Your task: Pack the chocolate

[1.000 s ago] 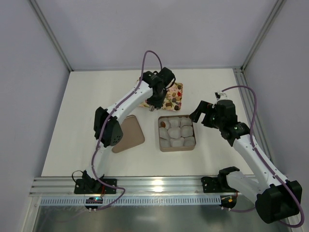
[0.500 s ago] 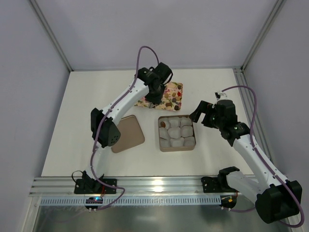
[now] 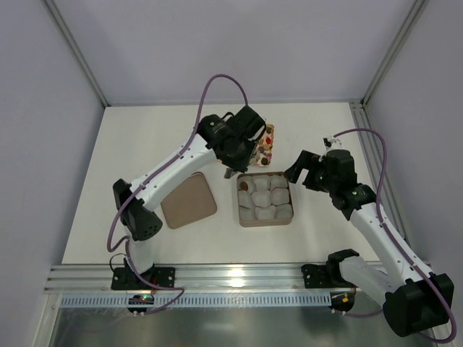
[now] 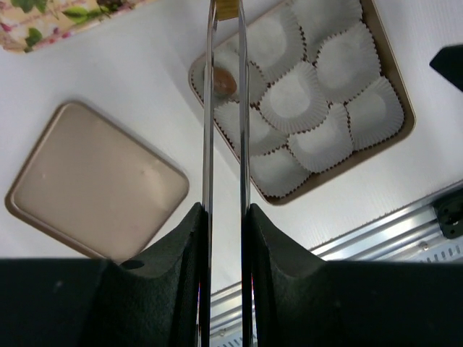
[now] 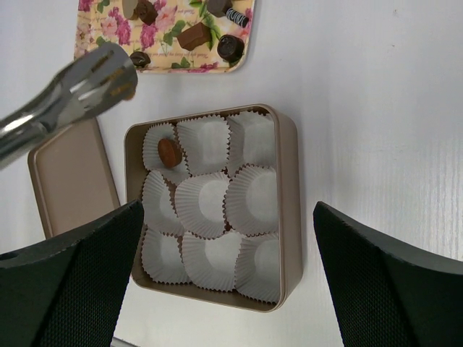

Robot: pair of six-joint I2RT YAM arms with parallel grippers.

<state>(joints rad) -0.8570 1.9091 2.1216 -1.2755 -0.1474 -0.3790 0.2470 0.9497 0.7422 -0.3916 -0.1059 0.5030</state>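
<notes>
**Item 1: left end effector** [image 4: 224, 231]. Closed on a pair of metal tongs [image 4: 208, 130], whose blades are drawn nearly together. A tan piece [image 4: 226, 7] appears pinched at the tips, though it is cut off at the top of the left wrist view. Change: half a second ago the tips were over the floral tray [image 5: 90, 32], toward the far edge of the desk [image 3: 130, 144]. The arm has since swung off the tray toward the near edge. The tips now sit just beside the far-left corner of the box [image 5: 289, 217].

**Item 2: box.** Mid-desk, somewhat toward the right edge. It holds nine white paper cups [image 5: 202, 206]. One brown piece [image 5: 169, 152] lies in the far-left cup and the other eight cups are empty, the same as a second ago.

**Item 3: floral tray.** Several loose pieces [image 5: 194, 35] are left on it, just beyond the box on its far side.

**Item 4: lid** [image 3: 188, 202]. Lies flat on the side of the box toward the left edge, unmoved.

**Item 5: right end effector** [image 3: 299, 168]. Fingers spread wide and holding nothing, on the side of the box toward the right edge, unmoved.

**Assessment.** The pick looks done and the carry is under way, so this would be the second piece of nine. The next move calls for bringing the tips over an empty cup and releasing low, because a high drop could tip the light paper cup.
</notes>
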